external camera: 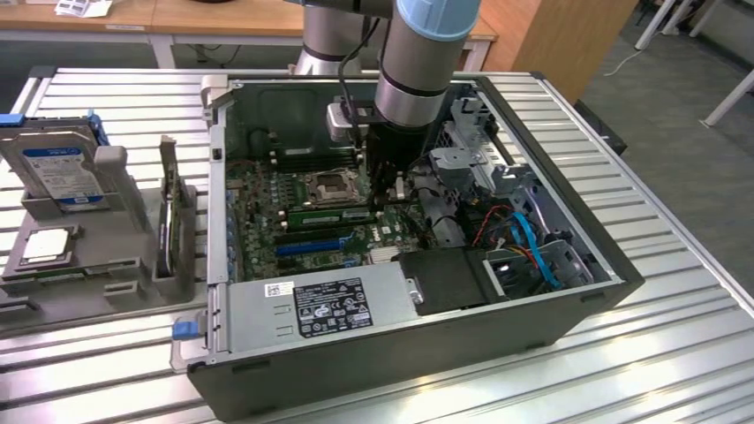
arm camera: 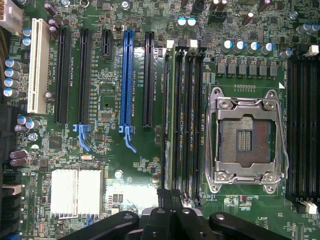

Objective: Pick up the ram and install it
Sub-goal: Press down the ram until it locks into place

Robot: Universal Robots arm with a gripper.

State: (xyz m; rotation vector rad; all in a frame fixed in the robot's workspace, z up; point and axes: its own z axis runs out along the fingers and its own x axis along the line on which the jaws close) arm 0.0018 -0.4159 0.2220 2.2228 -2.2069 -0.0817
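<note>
While the gripper (arm camera: 170,210) sits clenched low over the motherboard (arm camera: 110,165), its fingers are drawn tight together with their tips at the end of the memory slots (arm camera: 185,120) beside the empty CPU socket (arm camera: 245,140). In the exterior view the gripper (external camera: 383,190) has reached down into the open case (external camera: 353,353), just past the socket. A green strip lies in one of the memory slots (arm camera: 127,82): that looks like the ram (arm camera: 168,120), standing edge-on in its slot, though from above only its thin top edge shows. The fingers do not pinch it; whether they press on it or merely hover above it cannot be told.

To do this step well, I judge the stick must stay square to the slot and the push come straight down, even at both ends, until the white end latches (arm camera: 170,44) close.

Hidden matters: the near latch lies under the fingers, so seating there cannot be checked. In the exterior view the arm (external camera: 412,62) covers only that end of the slots.
</note>
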